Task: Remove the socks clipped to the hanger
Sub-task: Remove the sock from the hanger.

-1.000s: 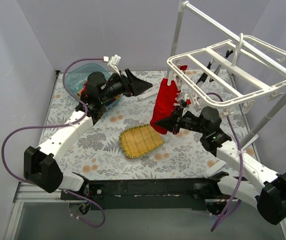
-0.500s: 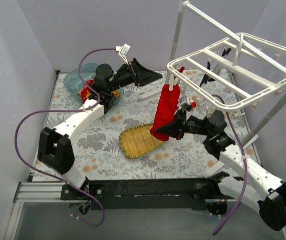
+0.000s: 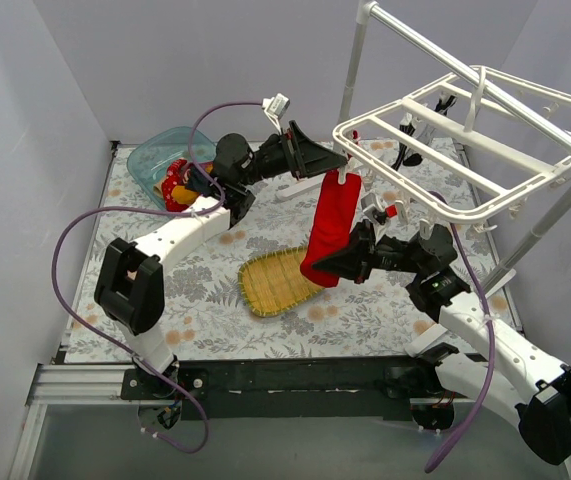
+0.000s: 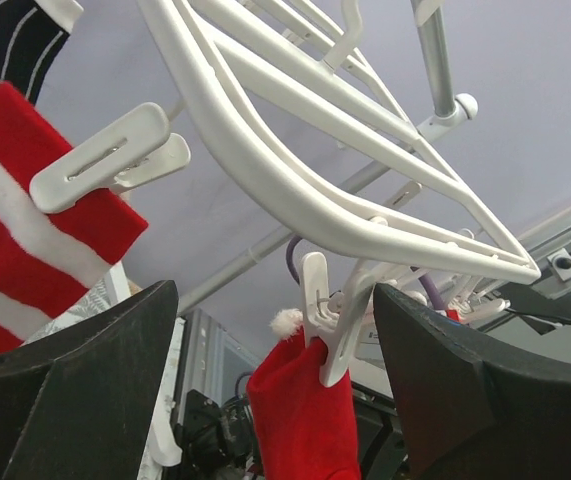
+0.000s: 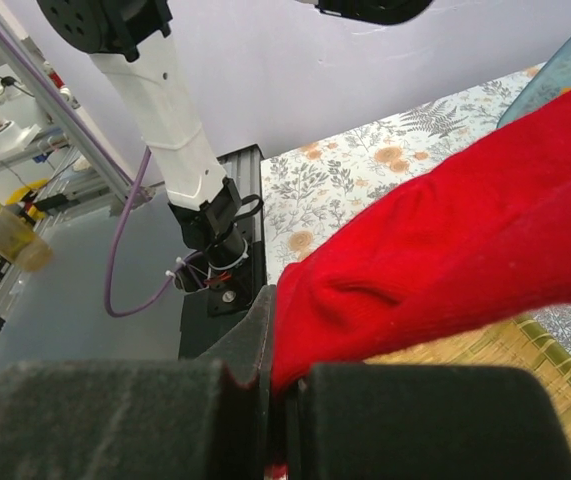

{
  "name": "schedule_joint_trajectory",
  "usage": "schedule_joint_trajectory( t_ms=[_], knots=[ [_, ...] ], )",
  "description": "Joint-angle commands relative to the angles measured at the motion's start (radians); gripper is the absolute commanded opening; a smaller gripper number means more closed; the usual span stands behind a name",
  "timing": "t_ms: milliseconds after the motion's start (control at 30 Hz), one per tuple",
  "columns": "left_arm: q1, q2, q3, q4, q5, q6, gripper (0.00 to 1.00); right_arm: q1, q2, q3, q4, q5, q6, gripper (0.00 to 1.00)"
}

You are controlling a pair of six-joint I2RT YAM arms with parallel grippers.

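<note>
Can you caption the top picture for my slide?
Right gripper pinches a hanging red sock; open left gripper by its clip.

Pretty clearly a robot lab cell: plain grey panel walls [image 3: 215,60] box in a floral-covered table [image 3: 205,290], two arms [image 3: 485,335] bolted to a black metal rail [image 3: 295,380], purple cables [image 3: 55,270] looping everywhere.

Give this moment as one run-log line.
left jaws: open near hanger | right jaws: shut on red sock | red sock: clipped to hanger
</note>
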Motion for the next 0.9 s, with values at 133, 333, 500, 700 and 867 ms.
schedule_joint_trajectory(
  t_ms=[133, 333, 500, 700, 867],
  knots=[
    [-0.026, 0.020, -0.003, 0.203, 0.019, -0.151, 0.77, -0.002, -0.016, -0.024, 0.105, -0.033, 0.045, 0.01],
    [-0.034, 0.031, -0.032, 0.310, 0.010, -0.218, 0.70, -0.002, -0.016, -0.036, 0.130, -0.034, 0.059, 0.01],
    [-0.042, 0.037, -0.040, 0.344, 0.005, -0.241, 0.65, -0.002, -0.015, -0.038, 0.139, -0.033, 0.065, 0.01],
    [-0.046, 0.042, -0.037, 0.355, 0.010, -0.254, 0.60, -0.002, -0.013, -0.044, 0.145, -0.033, 0.067, 0.01],
    [-0.051, 0.054, -0.029, 0.370, 0.017, -0.264, 0.60, -0.002, -0.013, -0.047, 0.160, -0.044, 0.081, 0.01]
  ],
)
